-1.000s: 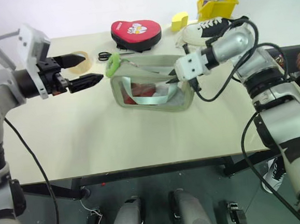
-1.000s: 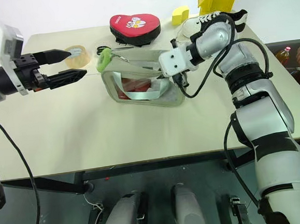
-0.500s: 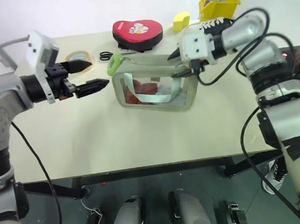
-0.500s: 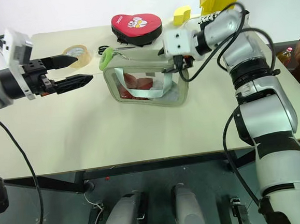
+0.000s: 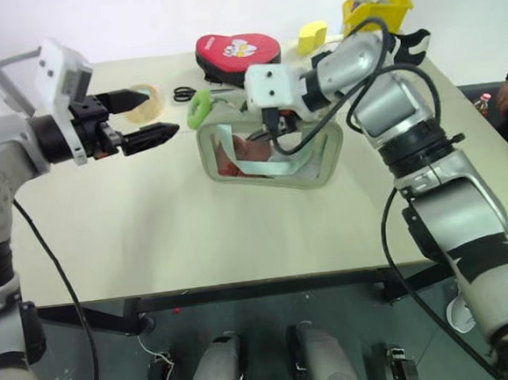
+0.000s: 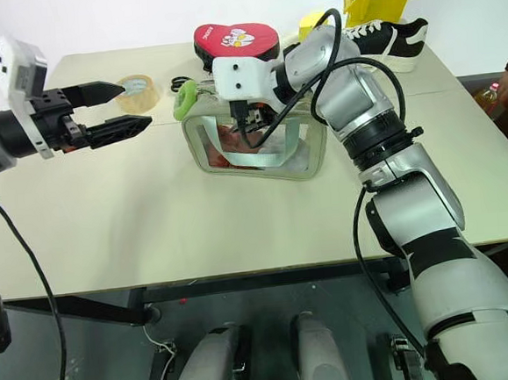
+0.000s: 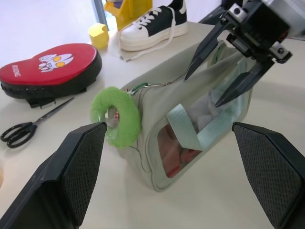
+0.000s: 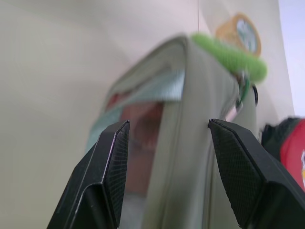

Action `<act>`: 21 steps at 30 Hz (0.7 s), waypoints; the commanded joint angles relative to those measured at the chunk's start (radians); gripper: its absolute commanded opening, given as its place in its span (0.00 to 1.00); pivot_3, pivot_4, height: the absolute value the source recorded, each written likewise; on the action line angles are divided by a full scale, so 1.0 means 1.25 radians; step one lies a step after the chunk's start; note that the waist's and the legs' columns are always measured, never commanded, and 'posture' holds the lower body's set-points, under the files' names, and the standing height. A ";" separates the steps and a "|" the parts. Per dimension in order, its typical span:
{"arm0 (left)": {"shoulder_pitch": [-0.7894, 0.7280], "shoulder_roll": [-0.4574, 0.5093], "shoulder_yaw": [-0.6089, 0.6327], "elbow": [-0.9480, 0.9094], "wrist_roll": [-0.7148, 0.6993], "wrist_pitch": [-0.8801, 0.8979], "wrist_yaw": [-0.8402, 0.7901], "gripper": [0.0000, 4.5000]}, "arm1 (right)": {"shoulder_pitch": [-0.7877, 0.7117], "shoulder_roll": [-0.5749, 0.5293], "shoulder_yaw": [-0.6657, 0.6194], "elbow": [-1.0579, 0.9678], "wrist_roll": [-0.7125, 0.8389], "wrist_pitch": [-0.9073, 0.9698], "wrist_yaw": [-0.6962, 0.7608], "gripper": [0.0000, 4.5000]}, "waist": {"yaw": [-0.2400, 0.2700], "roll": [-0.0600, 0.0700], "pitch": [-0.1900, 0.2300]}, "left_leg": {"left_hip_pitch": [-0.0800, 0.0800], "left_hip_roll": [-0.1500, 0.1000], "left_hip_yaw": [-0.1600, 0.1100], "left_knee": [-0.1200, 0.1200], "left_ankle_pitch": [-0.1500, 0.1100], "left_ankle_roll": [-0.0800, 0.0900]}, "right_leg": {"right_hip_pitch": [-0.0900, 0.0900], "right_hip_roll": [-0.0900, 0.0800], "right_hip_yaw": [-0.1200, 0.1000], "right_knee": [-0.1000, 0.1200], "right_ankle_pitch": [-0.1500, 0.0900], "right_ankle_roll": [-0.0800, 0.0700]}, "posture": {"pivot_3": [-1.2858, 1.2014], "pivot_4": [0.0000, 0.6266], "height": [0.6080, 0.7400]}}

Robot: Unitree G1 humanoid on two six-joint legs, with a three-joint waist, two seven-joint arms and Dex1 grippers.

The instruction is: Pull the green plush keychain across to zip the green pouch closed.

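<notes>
Both jaws gape empty; right gripper [image 7: 228, 67] has swung over the boxy fabric green pouch [image 5: 269, 154], fuzzy green plush keychain [image 5: 197, 109] at nine o'clock, toward left gripper [image 5: 143, 118].

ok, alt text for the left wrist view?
The green pouch sits on the table, the green plush keychain ringed at its near end. The open right gripper hangs over its far end; red heart case and scissors lie beyond.

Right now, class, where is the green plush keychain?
In the left eye view, the green plush keychain hangs at the green pouch's left end, near the scissors.
</notes>
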 commanded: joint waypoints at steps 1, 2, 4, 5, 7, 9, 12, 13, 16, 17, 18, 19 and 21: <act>-0.014 0.012 0.015 -0.025 -0.001 -0.010 0.002 1.00 | -0.038 0.003 -0.019 0.023 -0.004 -0.019 -0.027 0.60 | -0.004 0.000 0.000 | 0.000 0.000 0.000 0.000 0.000 0.000 | 0.000 0.000 0.000 0.000 0.000 0.000 | 0.52 0.24 1.00; -0.011 0.013 0.018 -0.029 -0.002 -0.008 0.003 1.00 | -0.043 0.004 -0.022 0.027 -0.003 -0.018 -0.026 0.60 | -0.006 0.000 0.000 | 0.000 0.000 0.000 0.000 0.000 0.000 | -0.001 0.000 0.000 0.000 0.000 0.000 | 0.52 0.24 1.00; -0.008 0.015 0.021 -0.033 -0.004 -0.005 0.006 1.00 | -0.046 0.001 -0.022 0.032 -0.004 -0.023 -0.024 0.60 | -0.009 0.000 0.000 | 0.000 0.001 0.000 -0.001 0.000 0.000 | -0.001 0.001 0.000 0.000 0.000 0.000 | 0.52 0.24 1.00; -0.007 0.016 0.023 -0.034 -0.004 -0.004 0.006 1.00 | -0.045 -0.002 -0.021 0.032 -0.005 -0.025 -0.022 0.60 | -0.010 0.000 0.000 | 0.000 0.001 0.000 -0.001 0.000 0.000 | -0.001 0.001 0.000 0.000 0.000 0.000 | 0.52 0.24 1.00; -0.006 0.017 0.026 -0.033 -0.003 -0.004 0.008 1.00 | -0.038 -0.009 -0.019 0.029 -0.005 -0.027 -0.012 0.60 | -0.010 0.000 0.000 | 0.000 0.001 0.000 -0.001 0.000 0.000 | -0.001 0.001 0.000 0.000 0.000 0.000 | 0.52 0.24 1.00; -0.005 0.017 0.026 -0.032 -0.002 -0.006 0.009 1.00 | -0.027 -0.010 -0.015 0.028 -0.005 -0.030 -0.006 0.60 | -0.009 0.000 0.000 | 0.000 0.001 0.000 -0.001 0.000 0.001 | -0.001 0.001 0.000 0.000 0.000 0.000 | 0.52 0.24 1.00; -0.003 0.015 0.023 -0.031 0.003 -0.014 0.013 1.00 | -0.014 0.007 -0.012 0.035 0.003 -0.035 0.000 0.60 | -0.005 0.000 0.000 | 0.000 0.001 0.000 -0.001 0.000 0.001 | -0.001 0.001 0.000 0.000 0.000 0.000 | 0.52 0.24 1.00; -0.004 0.016 0.023 -0.029 0.004 -0.016 0.013 1.00 | -0.012 0.016 -0.012 0.044 0.004 -0.043 -0.005 0.55 | -0.004 0.000 0.000 | 0.000 0.001 0.000 -0.001 0.000 0.001 | -0.001 0.001 0.000 0.000 0.000 0.000 | 0.52 0.24 1.00; -0.008 0.020 0.026 -0.022 0.008 -0.021 0.013 1.00 | -0.018 0.029 -0.011 0.081 0.000 -0.082 -0.011 0.32 | -0.005 0.000 0.000 | 0.000 0.001 0.000 -0.001 0.000 0.001 | -0.001 0.001 0.000 0.000 0.000 0.000 | 0.52 0.24 1.00; -0.008 0.024 0.028 -0.019 0.010 -0.023 0.012 1.00 | -0.021 0.030 -0.010 0.095 -0.006 -0.101 -0.015 0.20 | -0.004 0.000 0.000 | 0.000 0.001 0.000 -0.001 0.000 0.000 | -0.001 0.001 0.000 0.000 0.000 0.000 | 0.52 0.24 1.00; -0.005 0.027 0.031 -0.016 0.012 -0.025 0.012 1.00 | -0.024 0.027 -0.006 0.109 -0.014 -0.128 -0.018 0.07 | -0.004 0.000 0.000 | 0.000 0.001 0.000 -0.001 0.000 0.000 | -0.001 0.001 0.000 0.000 0.000 0.000 | 0.52 0.24 1.00; 0.000 0.032 0.035 -0.014 0.013 -0.028 0.010 1.00 | -0.028 0.024 -0.004 0.119 -0.018 -0.155 -0.021 0.01 | -0.005 0.000 0.000 | 0.000 0.001 0.000 -0.001 0.000 0.000 | -0.001 0.001 0.000 0.000 0.000 0.000 | 0.52 0.24 1.00; 0.011 0.038 0.043 -0.016 0.013 -0.029 0.011 1.00 | -0.029 0.011 0.002 0.122 -0.023 -0.214 -0.008 0.01 | -0.005 0.000 0.000 | 0.000 0.001 0.000 -0.001 0.000 0.000 | -0.001 0.001 0.000 0.000 0.000 0.000 | 0.52 0.24 1.00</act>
